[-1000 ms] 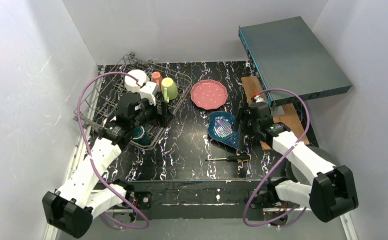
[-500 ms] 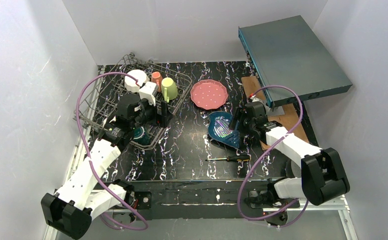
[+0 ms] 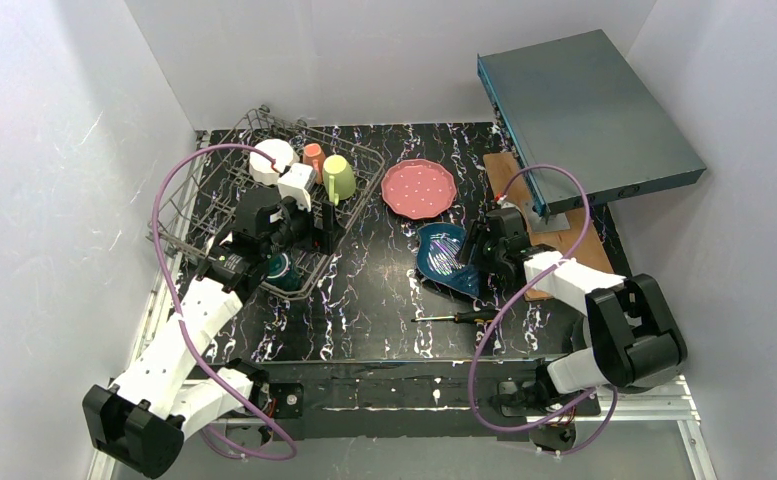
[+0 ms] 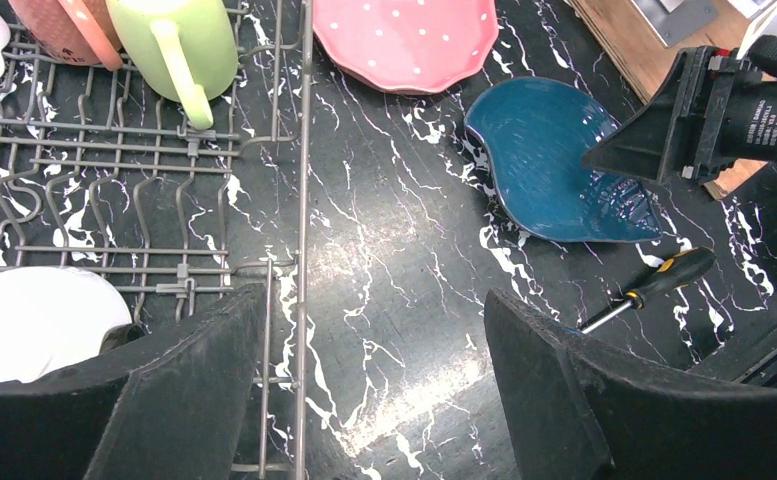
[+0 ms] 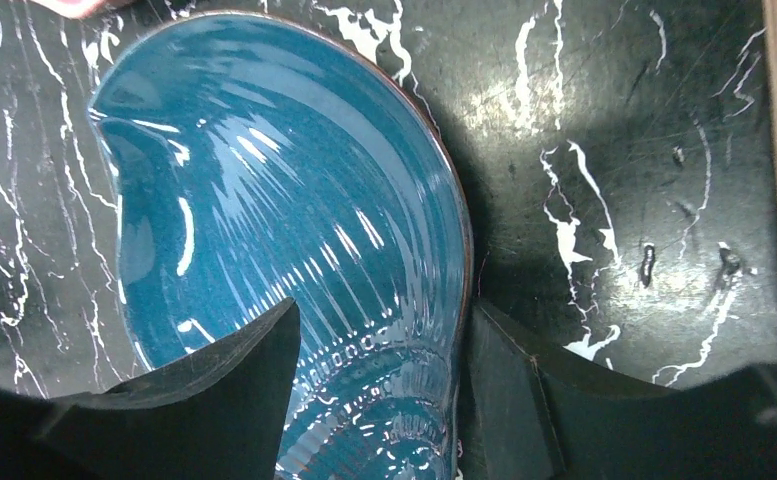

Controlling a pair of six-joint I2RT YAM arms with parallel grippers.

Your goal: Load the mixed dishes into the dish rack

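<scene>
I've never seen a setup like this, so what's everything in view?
rack: one, grey wire, left back
bowls: two, white, in rack
mug: one, yellow-green, in rack
small cup: one, salmon, beside mug
dark cup: one, green inside, rack's near end
dotted plate: one, pink, centre back
leaf plate: one, blue, right of centre
screwdriver: one, black-yellow handle, near front
box: one, teal-grey, right back
board: one, wooden, partly under box
table: one, black marbled, under the dishes
left arm: one, white-black, jaws open over rack
right arm: one, white-black, jaws open astride leaf plate's rim
</scene>
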